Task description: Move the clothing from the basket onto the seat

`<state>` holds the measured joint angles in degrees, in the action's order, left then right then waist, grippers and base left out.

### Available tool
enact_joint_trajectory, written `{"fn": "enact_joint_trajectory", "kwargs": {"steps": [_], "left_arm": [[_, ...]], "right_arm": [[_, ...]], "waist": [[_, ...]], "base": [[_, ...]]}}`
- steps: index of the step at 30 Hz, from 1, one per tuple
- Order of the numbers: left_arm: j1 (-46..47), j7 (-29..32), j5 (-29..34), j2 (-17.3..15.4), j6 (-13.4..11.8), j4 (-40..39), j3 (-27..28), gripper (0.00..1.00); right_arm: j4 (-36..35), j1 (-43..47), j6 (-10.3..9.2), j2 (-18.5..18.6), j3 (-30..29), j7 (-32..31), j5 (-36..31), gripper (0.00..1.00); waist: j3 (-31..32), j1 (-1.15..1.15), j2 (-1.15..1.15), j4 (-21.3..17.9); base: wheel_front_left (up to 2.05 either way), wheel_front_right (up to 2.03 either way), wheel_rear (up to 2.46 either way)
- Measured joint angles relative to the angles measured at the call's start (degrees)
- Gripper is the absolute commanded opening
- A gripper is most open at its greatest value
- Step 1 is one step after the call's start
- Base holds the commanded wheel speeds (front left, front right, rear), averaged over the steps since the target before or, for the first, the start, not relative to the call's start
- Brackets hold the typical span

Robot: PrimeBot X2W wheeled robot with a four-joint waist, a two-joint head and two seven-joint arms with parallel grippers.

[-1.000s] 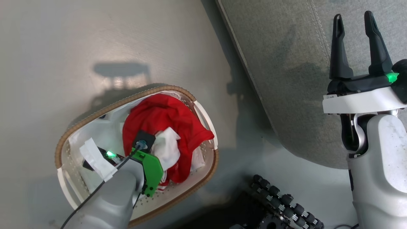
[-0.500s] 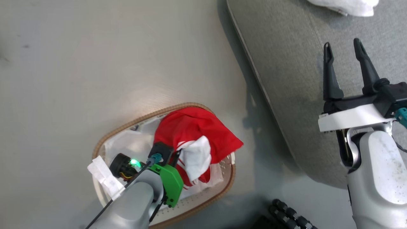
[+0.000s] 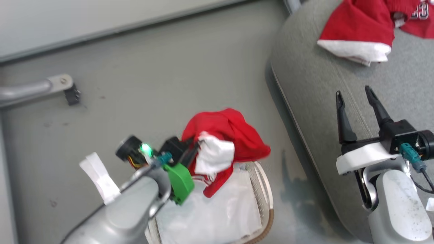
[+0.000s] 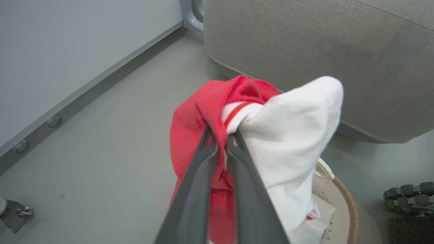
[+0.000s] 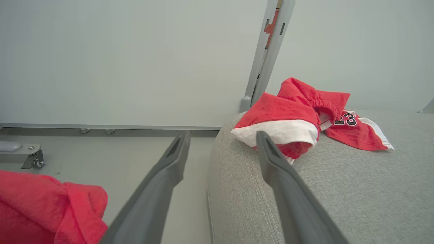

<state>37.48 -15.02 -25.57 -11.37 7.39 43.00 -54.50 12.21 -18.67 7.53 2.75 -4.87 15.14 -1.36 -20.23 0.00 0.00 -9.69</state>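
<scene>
Hidden and cut off
You lose most of the basket (image 3: 270,217) under its white liner (image 3: 217,210) and the head view's bottom edge. On the left gripper (image 4: 221,135) the jaws' tips are buried in the held red garment (image 4: 193,118), whose lower end runs off the wrist view. The top edge crops the second red garment (image 3: 352,27) on the sofa (image 3: 322,84).

Seat (image 3: 315,101): your near cushion lies bare; a red garment (image 3: 359,30) takes the far corner. Floor strip beside the seat: open. Basket (image 3: 268,203), just off the seat's edge, with bunched clothing (image 3: 237,135) hanging over it. Caster bracket (image 3: 66,89): well apart from the seat.
</scene>
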Motion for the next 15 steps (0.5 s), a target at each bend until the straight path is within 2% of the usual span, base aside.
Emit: {"fn": "enact_joint_trajectory", "kwargs": {"steps": [5,15], "left_arm": [[4.32,1.11,0.40,-4.13,0.00,-4.78,-0.41,0.00],[12.37,3.36,-1.12,-9.65,0.01,-11.47,0.22,0.00]], "right_arm": [[1.15,1.60,0.00,0.01,0.97,0.00,-0.33,1.00],[1.97,2.74,0.00,0.02,6.69,0.00,1.42,1.00]], "waist": [[5.92,0.00,0.00,2.20],[15.91,0.00,0.00,5.17]], "base": [[0.00,0.00,0.00],[0.00,0.00,0.00]]}}
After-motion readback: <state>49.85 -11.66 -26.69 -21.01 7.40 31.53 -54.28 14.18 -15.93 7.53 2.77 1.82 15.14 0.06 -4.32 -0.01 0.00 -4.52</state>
